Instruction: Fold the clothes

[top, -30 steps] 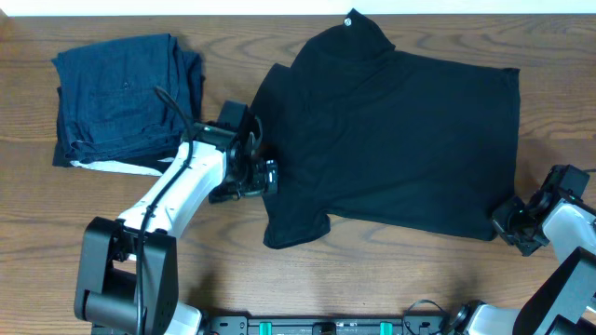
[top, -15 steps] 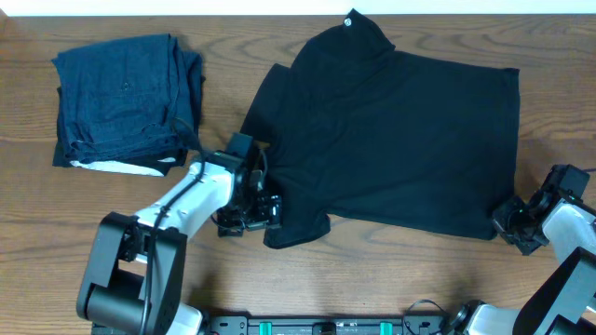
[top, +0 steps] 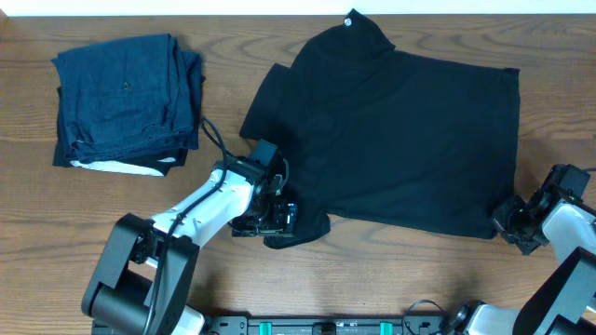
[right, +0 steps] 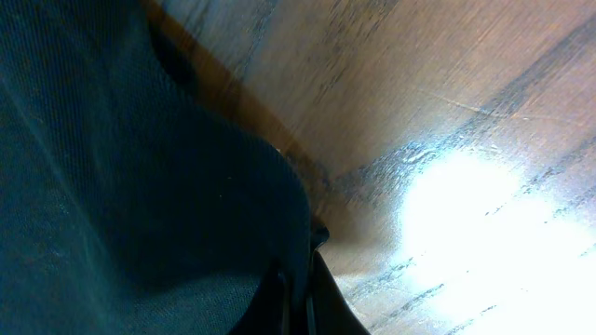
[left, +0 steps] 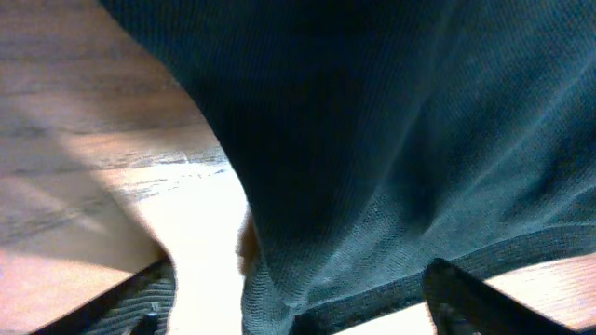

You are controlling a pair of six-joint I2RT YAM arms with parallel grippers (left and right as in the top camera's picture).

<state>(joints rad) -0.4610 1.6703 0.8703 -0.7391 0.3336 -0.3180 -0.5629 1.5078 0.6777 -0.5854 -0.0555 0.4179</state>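
Observation:
The clothes, a black T-shirt (top: 400, 140), lie spread flat on the wooden table, a sleeve with a small white mark (top: 351, 20) at the far edge. My left gripper (top: 279, 216) sits at the shirt's near left corner. In the left wrist view the left gripper (left: 298, 312) is open, its fingers (left: 140, 302) wide apart with the shirt's hem (left: 372, 298) lying between them. My right gripper (top: 510, 223) is at the near right corner. The right wrist view shows the right gripper (right: 300, 296) shut on the black fabric (right: 140, 186) at its edge.
A stack of folded navy garments (top: 126, 98) with a white layer beneath lies at the far left. Bare wood (top: 391, 279) runs along the near side. The table's far edge (top: 186, 15) is just beyond the far sleeve.
My left gripper has travelled toward the near side and rightward along the shirt's left edge to its near left corner, its jaws narrowing slightly. The right gripper and the shirt have stayed put.

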